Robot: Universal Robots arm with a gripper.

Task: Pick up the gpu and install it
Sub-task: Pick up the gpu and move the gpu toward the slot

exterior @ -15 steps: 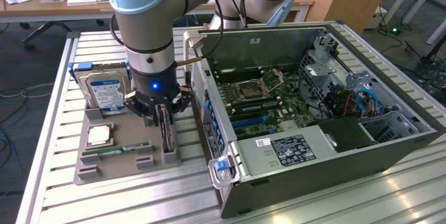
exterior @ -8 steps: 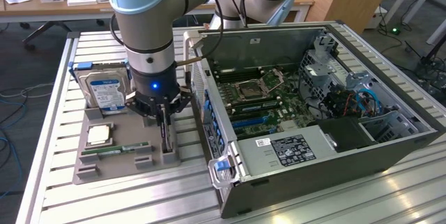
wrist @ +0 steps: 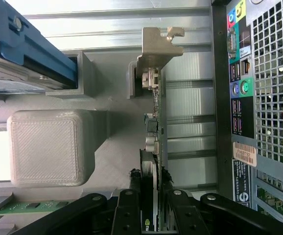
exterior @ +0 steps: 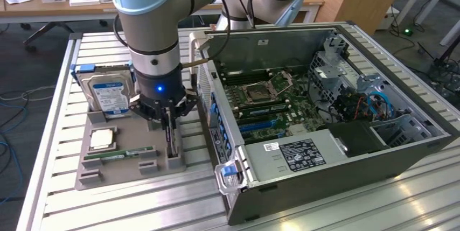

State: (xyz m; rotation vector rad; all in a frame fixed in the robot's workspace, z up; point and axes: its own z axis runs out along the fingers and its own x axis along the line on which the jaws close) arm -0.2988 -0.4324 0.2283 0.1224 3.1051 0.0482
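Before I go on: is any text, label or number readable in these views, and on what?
No text can be read.
hard drive, blue-white label: print too small.
black label inside the computer case: too small.
barcode sticker on the case's rear panel: characters blurred.
gpu: no legible marking.

The exterior view looks down from high up and some way off across a slatted table [exterior: 107, 209], with the tray [exterior: 118, 180] on the exterior view's left and the open case [exterior: 402, 155] on its right. The wrist view sits close above the gripper [wrist: 150, 178], facing down its fingers onto the gpu [wrist: 155, 107] standing on edge. Both views take in the tray, the gpu, the blue-framed drive [exterior: 107, 93] and the case's rear panel.
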